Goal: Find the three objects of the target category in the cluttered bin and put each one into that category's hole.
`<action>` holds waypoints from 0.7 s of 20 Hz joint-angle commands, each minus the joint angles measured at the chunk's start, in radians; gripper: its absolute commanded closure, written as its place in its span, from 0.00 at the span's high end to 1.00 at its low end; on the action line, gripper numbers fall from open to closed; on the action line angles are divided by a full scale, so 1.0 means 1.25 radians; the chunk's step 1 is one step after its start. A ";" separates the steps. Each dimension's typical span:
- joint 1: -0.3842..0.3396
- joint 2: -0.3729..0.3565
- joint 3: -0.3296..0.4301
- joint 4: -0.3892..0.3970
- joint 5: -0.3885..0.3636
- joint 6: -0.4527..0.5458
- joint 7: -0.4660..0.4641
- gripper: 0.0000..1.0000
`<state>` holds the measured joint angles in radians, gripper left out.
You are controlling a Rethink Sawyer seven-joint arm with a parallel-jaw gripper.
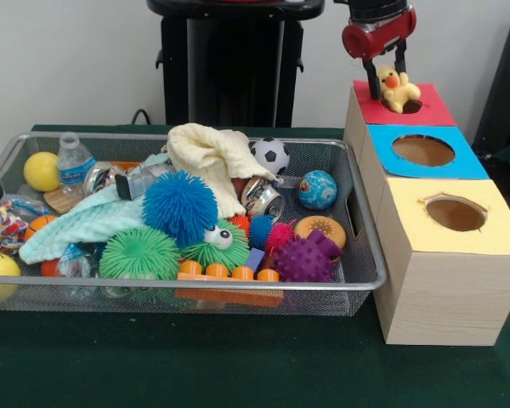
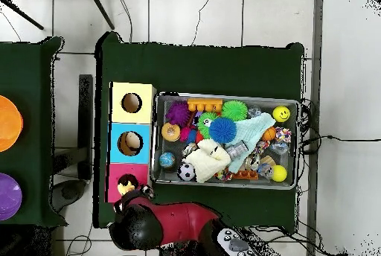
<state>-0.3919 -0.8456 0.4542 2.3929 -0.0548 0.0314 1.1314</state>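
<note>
My gripper (image 1: 388, 75) is at the far right, over the red top (image 1: 433, 110) of the pale wooden box. It is open around the yellow duck toy (image 1: 398, 90) with an orange beak. The duck sits right at the round hole (image 1: 412, 107) in the red top, its lower body at the hole's rim. In the overhead view the gripper (image 2: 128, 192) and duck (image 2: 126, 187) sit over the red top (image 2: 117, 173). The wire mesh bin (image 1: 195, 287) lies to the left, full of toys. The tiger figure and tan plush animal are not visible.
The blue-topped hole (image 1: 423, 150) and yellow-topped hole (image 1: 456, 212) lie nearer the camera. The bin holds a cream cloth (image 1: 212, 157), a blue spiky ball (image 1: 180, 206), a green fuzzy ball with googly eyes (image 1: 217, 246), a soccer ball (image 1: 272, 155) and a water bottle (image 1: 72, 163).
</note>
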 commanded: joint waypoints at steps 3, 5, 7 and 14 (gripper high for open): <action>0.005 0.050 -0.030 -0.021 0.001 -0.036 0.188 1.00; 0.008 0.051 -0.031 -0.022 0.002 -0.035 0.189 1.00; 0.008 0.052 -0.031 -0.020 0.000 -0.040 0.190 1.00; 0.029 0.049 -0.067 -0.034 -0.013 -0.085 0.189 1.00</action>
<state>-0.3804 -0.8255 0.4430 2.3927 -0.0546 0.0248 1.1314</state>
